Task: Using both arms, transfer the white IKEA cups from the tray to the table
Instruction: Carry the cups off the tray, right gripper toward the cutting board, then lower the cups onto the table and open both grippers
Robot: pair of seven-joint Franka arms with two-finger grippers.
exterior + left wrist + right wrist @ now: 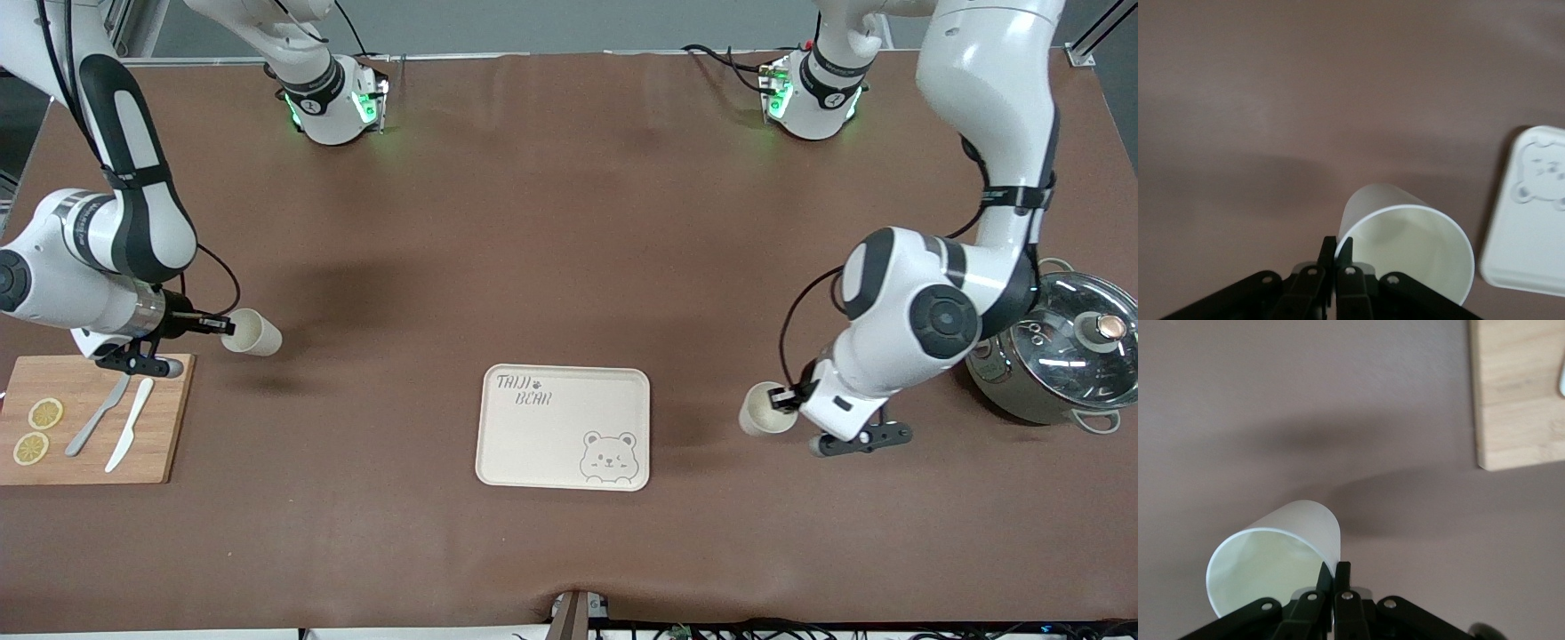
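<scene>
**While held by the rim, two white cups are carried above the brown table**

As seen from the front camera, one white cup [252, 332] is gripped at its rim by the right gripper [219, 326], whose fingers are pinched together on the cup's wall. That cup is held tilted, its mouth turned toward the gripper, above bare brown table [569, 222] just beside the wooden cutting board [98, 427]. On the board, two lemon slices [37, 430], a grey knife [96, 418] and a white knife [132, 434] are laid.

The second white cup [765, 410] is clamped the same way by the left gripper [786, 397], fingers closed on the rim, with the mouth likewise turned toward the wrist. It is held beside the cream bear-printed tray [564, 427], toward the left arm's end of the table; it is lifted clear of the surface. A steel pot with a glass lid [1062, 351] is seen at that end, partly covered by the arm.

In the left wrist view the cup [1408, 240] is shown with its open mouth facing the camera, and a corner of the tray [1528, 213] is visible nearby.
</scene>
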